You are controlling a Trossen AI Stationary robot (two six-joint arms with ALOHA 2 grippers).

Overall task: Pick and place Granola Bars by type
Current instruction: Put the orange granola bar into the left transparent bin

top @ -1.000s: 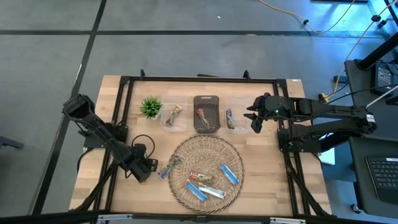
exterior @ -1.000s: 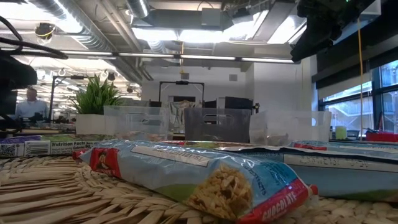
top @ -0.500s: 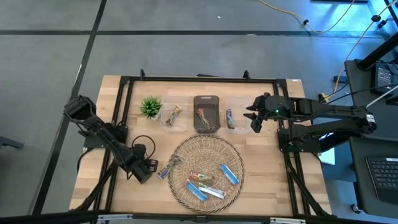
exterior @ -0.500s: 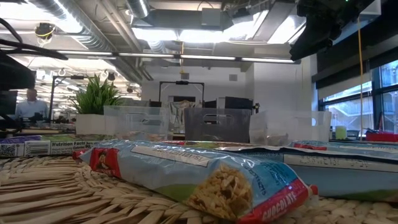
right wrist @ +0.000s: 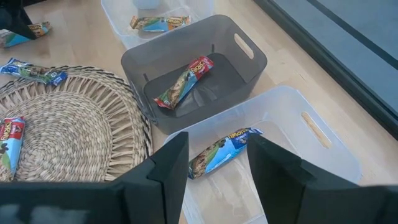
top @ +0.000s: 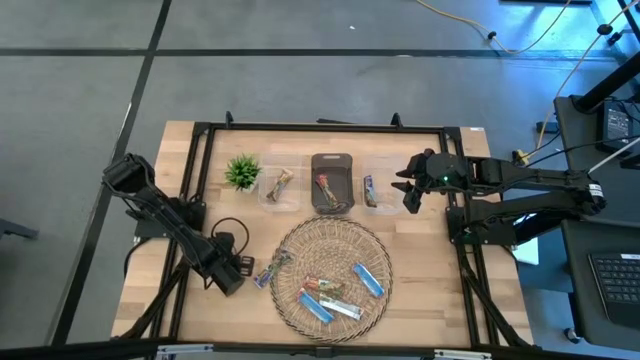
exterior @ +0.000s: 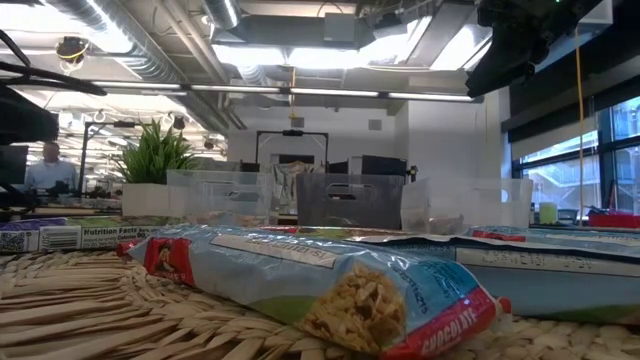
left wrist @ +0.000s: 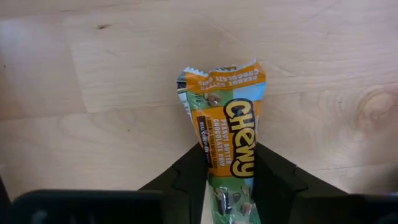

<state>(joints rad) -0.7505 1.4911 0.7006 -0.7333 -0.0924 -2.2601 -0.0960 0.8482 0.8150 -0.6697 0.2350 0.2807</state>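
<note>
Orange-and-green wrapper, a granola bar [left wrist: 227, 140], is clamped between the fingers of my left gripper [top: 243, 270] over bare wood beside the woven mat [top: 331, 238], where more bars [top: 340, 293] lie. My right gripper [right wrist: 216, 163], fingers apart, hangs above the clear bin [right wrist: 323, 146] holding a blue bar [right wrist: 225, 150].

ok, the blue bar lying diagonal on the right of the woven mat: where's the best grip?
Probably across the short width at mid-length of the blue bar, coming straight down. It lies flat and diagonal on the woven mat, apart from its neighbours, so the fingers should be turned square to its long axis. The right claw, open above the clear bin, is the nearer one.
</note>
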